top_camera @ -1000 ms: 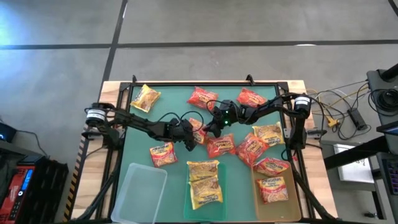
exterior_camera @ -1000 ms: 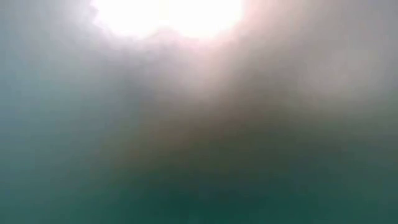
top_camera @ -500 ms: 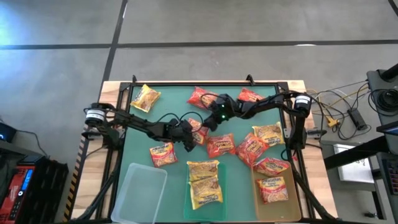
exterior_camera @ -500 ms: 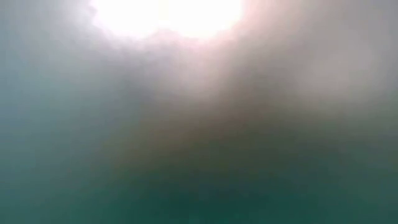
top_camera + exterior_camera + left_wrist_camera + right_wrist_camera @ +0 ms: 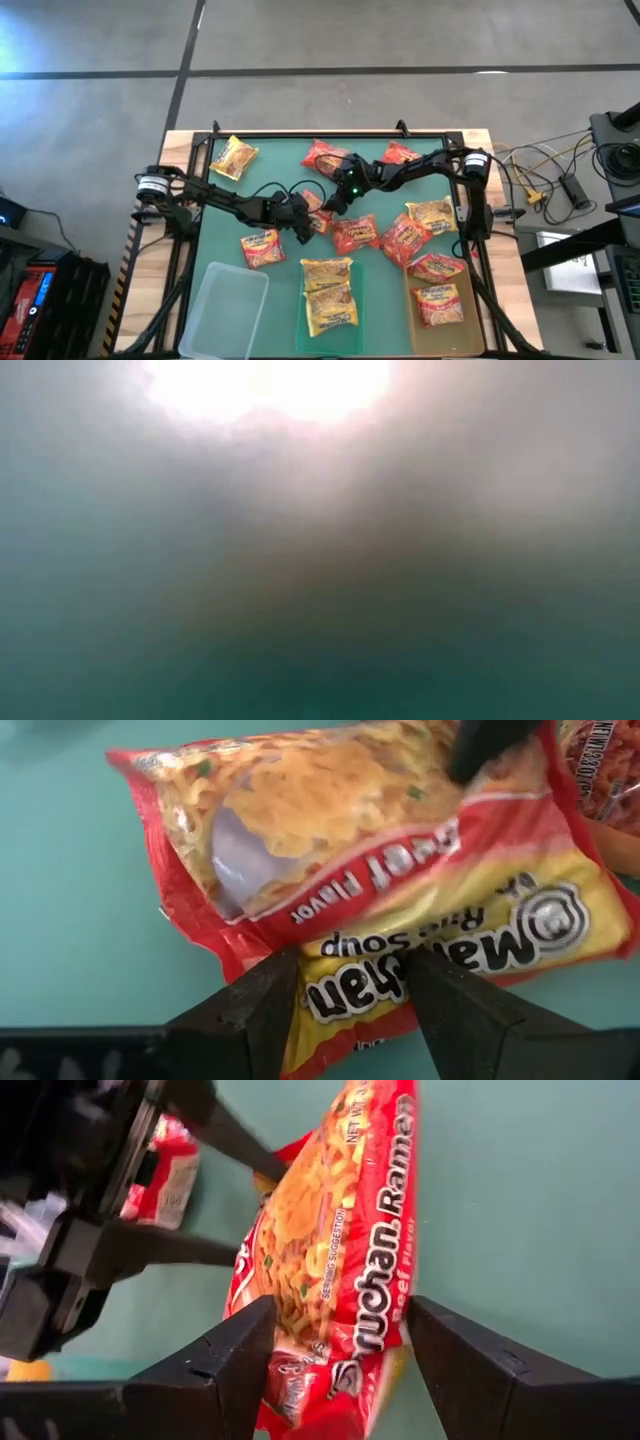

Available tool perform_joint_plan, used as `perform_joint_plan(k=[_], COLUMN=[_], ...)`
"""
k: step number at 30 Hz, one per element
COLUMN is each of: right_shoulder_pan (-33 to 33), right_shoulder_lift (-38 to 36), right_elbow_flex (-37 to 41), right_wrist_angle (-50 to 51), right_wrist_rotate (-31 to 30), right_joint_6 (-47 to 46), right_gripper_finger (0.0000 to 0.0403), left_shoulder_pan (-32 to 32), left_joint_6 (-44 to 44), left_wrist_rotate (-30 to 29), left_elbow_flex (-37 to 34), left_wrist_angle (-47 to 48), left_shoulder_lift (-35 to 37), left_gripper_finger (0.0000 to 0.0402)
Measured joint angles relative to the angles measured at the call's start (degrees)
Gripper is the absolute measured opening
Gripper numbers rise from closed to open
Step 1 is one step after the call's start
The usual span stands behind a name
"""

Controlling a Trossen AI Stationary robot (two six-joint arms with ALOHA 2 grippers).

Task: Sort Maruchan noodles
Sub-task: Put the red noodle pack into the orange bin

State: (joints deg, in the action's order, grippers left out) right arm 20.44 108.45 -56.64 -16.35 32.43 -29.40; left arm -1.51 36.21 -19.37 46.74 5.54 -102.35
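The left claw [image 5: 350, 960] is part open at one end of a red noodle packet [image 5: 380, 870]. Its two fingers stand apart over the printed face, and that is not a firm hold. The bag is slippery, so it could slide out when the arm moves away. The right claw [image 5: 340, 1315] stands part open around the other end of the same packet and does not look like it squeezes it. If the left arm pulls before the right claw is out of the way, the bag could catch on a finger. Then it could twist or drop back onto the green table [image 5: 225, 200]. The two claws are also very near each other and could bump. Other packets lie just beside them and could get knocked about. The red packet sits near the middle of the table, between the two claws. One end is at the left claw and the other end is between the fingers of the right claw. Along the near edge, the clear tray [image 5: 212, 322] has nothing in it. The middle tray [image 5: 302, 310] holds yellow packets, and the right tray [image 5: 412, 322] holds red ones. I think this packet belongs with the red ones.
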Motion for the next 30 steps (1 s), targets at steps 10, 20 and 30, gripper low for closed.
perform_joint_plan(k=[10,20,30], right_shoulder_pan=[-2.3,-2.4,-2.3], right_shoulder_lift=[0.9,1.1,0.1], right_elbow_flex=[-1.1,-1.6,-1.5], right_wrist_angle=[-0.2,-0.4,0.7], right_wrist_rotate=[-0.6,-0.6,1.8], right_joint_6=[2.3,2.9,3.5], right_gripper_finger=[0.0219,0.0135,0.0027], left_shoulder_pan=[-0.1,-0.5,-1.8], left_joint_6=[-0.4,-0.9,-3.2], left_wrist_rotate=[-0.7,-0.9,-0.2], left_elbow_flex=[-0.1,0.0,-0.3], left_wrist_angle=[-0.5,-1.6,2.7], left_shoulder_lift=[0.0,0.9,10.0], left_gripper_finger=[0.0170,0.0171,0.0171])
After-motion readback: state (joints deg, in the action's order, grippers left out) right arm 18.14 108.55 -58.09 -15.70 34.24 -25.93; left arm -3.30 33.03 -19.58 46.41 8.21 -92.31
